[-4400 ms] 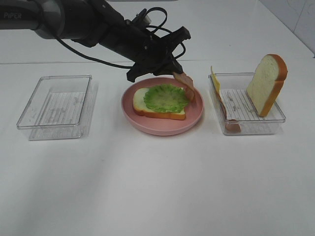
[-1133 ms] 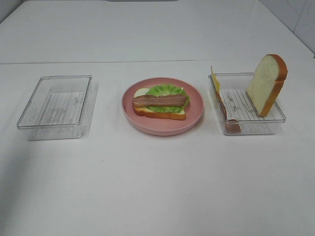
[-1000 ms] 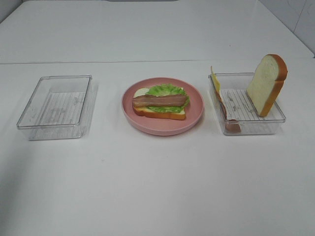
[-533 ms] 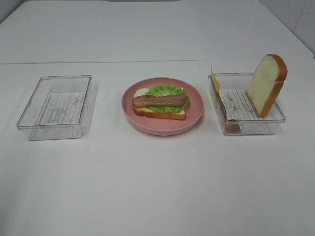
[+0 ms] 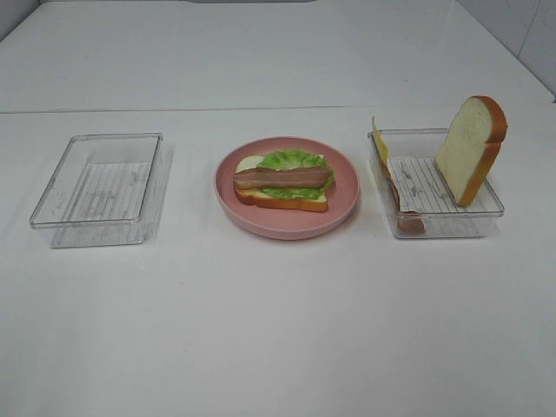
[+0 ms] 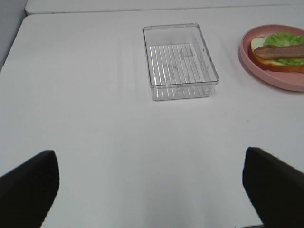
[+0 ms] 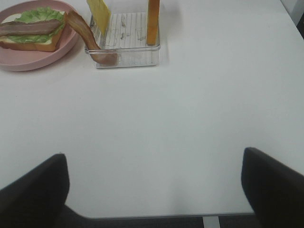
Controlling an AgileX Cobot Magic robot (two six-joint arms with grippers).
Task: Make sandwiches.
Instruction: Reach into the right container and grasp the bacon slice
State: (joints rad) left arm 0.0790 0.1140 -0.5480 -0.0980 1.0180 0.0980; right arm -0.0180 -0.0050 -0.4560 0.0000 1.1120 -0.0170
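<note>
Exterior high: sandwich [image 5: 282, 184] centred on broad table [image 5: 278, 330]

Pink plate [image 5: 287, 231]; green lettuce [image 5: 292, 159]; brownish-pink bacon [image 5: 282, 180]; clear ribbed tray [image 5: 102, 193]; white table [image 5: 278, 330].

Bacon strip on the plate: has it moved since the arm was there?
Yes. The bacon strip lies flat across the lettuce now, left of where it hung by the right rim of the plate.

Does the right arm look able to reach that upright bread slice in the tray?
Probably yes: the right gripper is open and empty, only bare table lies before the clear tray, and the bread slice stands above its rim, apart from the cheese slice.
</note>
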